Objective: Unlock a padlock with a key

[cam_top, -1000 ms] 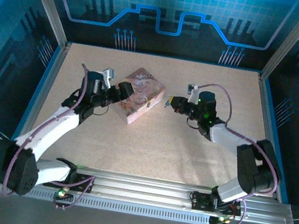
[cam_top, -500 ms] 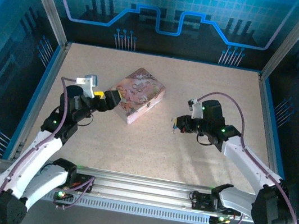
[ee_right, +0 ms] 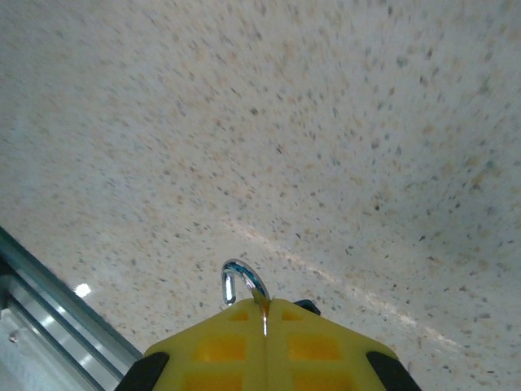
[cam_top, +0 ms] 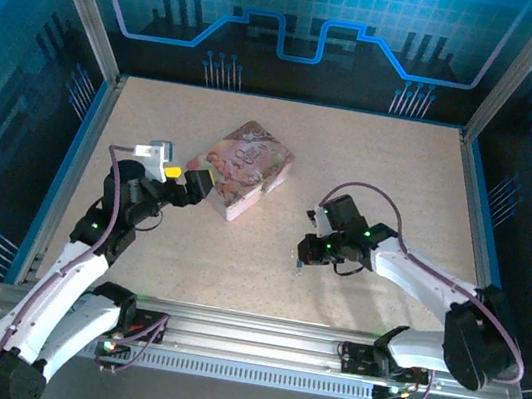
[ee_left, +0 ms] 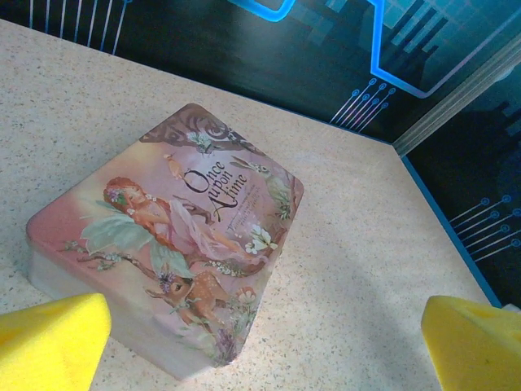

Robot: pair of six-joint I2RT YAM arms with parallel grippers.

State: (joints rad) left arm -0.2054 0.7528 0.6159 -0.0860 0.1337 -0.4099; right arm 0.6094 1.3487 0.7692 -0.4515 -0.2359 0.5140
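l end effector (ee_left: 264, 342) spread wide by pink tin (ee_left: 187, 236); r end effector (ee_right: 264, 314) pinching padlock (ee_right: 242, 281) by shackle.

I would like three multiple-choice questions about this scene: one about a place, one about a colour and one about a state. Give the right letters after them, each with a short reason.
1. Where is the pink tin?
A. on the table, just ahead of the left hand
B. at the far right corner
C. at the near right edge

2. What colour are the left hand's pads?
A. red
B. yellow
C. green

3. How is the right hand?
A. wide open
B. half open
C. shut on the padlock

Answers: 1 A, the left wrist view looks straight onto the tin; 2 B, both pads show yellow; 3 C, the hand is closed and the shackle sticks out of it.
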